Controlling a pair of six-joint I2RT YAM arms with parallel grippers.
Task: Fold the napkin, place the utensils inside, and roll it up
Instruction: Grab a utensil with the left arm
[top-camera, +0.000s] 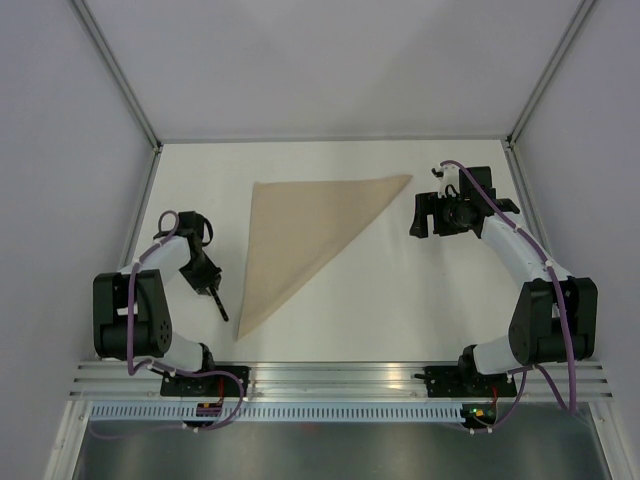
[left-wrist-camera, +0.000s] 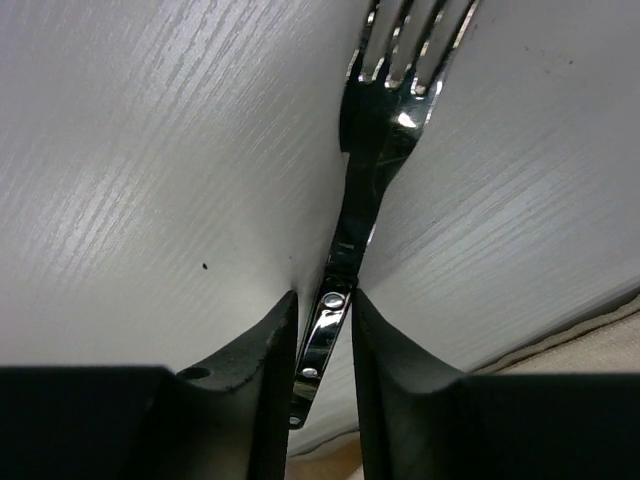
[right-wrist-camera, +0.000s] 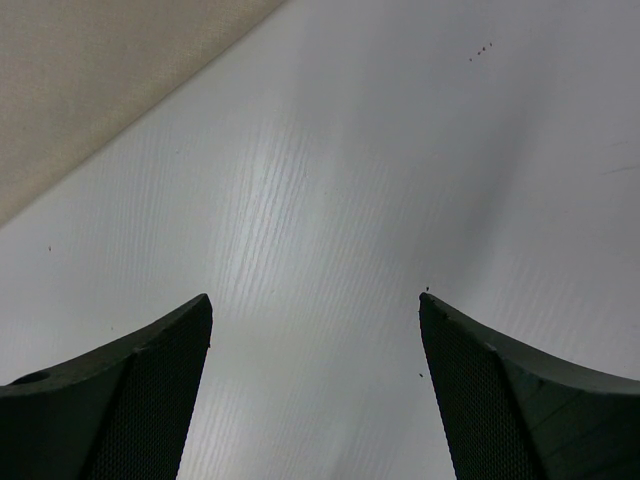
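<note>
We see the left gripper (left-wrist-camera: 325, 295) closed to a narrow slot around the fork (left-wrist-camera: 375, 150), its two dark fingers (left-wrist-camera: 265, 385) pressing the slim handle from either side just below a small rivet. The tines point away from the wrist camera over the white bench (top-camera: 400, 290). The right gripper (right-wrist-camera: 315, 300) stands wide open, holding and touching nothing, with only bare bench between its fingers and a few dark specks on the surface farther off. The napkin (top-camera: 310, 235) lies flat on the bench between the two arms, folded into a triangle. One edge runs along the far side and a long point reaches toward the near left. The left gripper and fork sit just to the left of it, while the right gripper is off its far right corner and apart from it. From above, we make out only the dark handle poking out of the left gripper toward the near edge; the tines are hidden under the gripper. In the left wrist view the tine tips are cut off at the top and the handle's lower end shows between the fingers. We cannot tell whether the fork rests on the bench or hangs just above it. Only strips of the napkin show at the edges of both wrist views.
</note>
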